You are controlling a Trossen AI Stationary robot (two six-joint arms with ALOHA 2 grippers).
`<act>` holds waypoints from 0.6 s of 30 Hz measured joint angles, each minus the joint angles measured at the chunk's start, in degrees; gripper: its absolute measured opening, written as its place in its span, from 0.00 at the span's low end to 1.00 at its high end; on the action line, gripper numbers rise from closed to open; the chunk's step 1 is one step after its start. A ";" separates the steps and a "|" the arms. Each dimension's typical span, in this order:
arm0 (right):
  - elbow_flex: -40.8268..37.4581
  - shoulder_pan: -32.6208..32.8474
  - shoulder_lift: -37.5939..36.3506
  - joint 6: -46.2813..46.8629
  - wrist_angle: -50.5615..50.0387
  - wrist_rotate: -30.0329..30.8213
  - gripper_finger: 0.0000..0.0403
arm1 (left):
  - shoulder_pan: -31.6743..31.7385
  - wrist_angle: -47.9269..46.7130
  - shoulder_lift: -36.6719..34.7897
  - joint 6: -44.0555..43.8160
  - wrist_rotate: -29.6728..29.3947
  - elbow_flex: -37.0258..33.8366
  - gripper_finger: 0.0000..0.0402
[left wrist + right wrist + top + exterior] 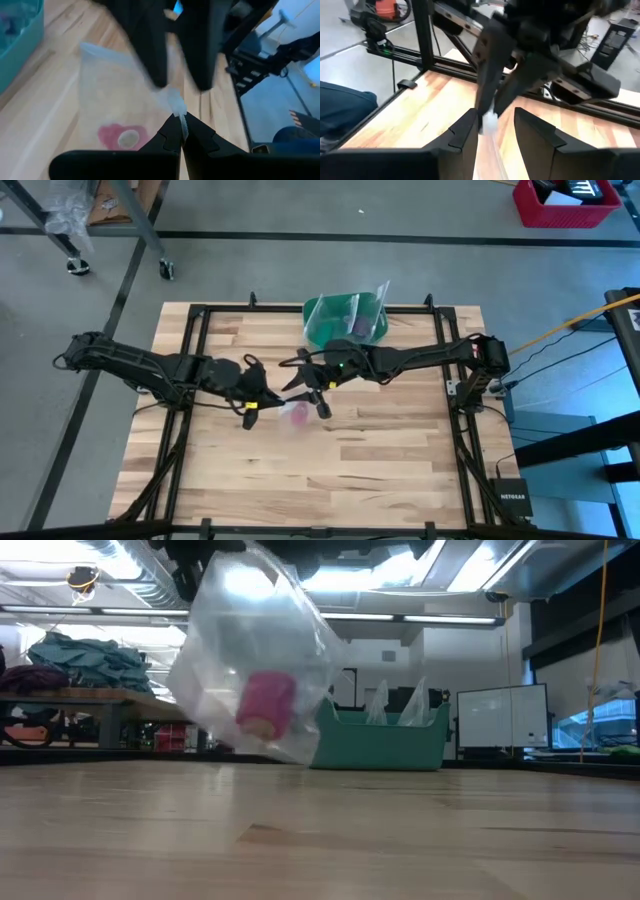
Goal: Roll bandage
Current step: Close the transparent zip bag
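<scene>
The bandage is a small pink roll [266,703] that lies inside a clear plastic bag [250,650]. The bag hangs over the middle of the table. From the left, my left gripper [180,117] is shut on the bag's upper edge. My right gripper [495,120] reaches in from the right and stands open. Its fingers flank the same bunched bit of bag [489,122], facing the left gripper. In the high view the roll [297,415] shows just below both grippers. My left gripper pinches a bunched bit of the bag's upper edge [178,106] between its two fingertips, coming slightly downward from the table's left. The bag hangs slack below the hold, clear of the table, with the roll in its bottom. My right gripper: I cannot tell whether a finger [468,131] touches the bunched plastic beside it.
A green plastic bowl [345,320] holding more clear bags stands at the table's far edge, behind the grippers. Bare wood [330,470] stretches toward the near edge. Black frame rails [190,380] run along the table's left and right sides.
</scene>
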 joint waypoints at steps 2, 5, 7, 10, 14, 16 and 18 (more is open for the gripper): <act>0.00 0.00 0.00 0.00 -0.13 0.77 0.33 | 0.00 1.28 0.00 1.17 -0.02 0.00 0.00; 0.00 0.00 0.00 0.00 -0.11 1.20 0.33 | 0.00 1.47 0.00 1.96 -0.17 0.00 0.00; 0.00 0.00 0.00 0.00 -0.34 1.22 0.33 | 0.00 1.49 0.00 2.33 -0.27 0.00 0.00; 0.00 0.00 0.00 0.00 -0.67 1.22 0.33 | 0.31 1.51 0.00 2.39 -0.69 0.00 0.00; 0.00 0.00 0.00 0.00 -0.63 1.22 0.33 | 0.72 1.79 0.00 2.39 -0.83 0.00 0.00; 0.00 0.00 0.00 0.00 -0.67 1.22 0.33 | 0.97 2.47 0.00 2.80 -0.84 0.00 0.00; 0.00 0.00 0.00 0.00 -0.68 1.22 0.33 | 0.96 3.71 0.00 3.31 -0.83 0.00 0.00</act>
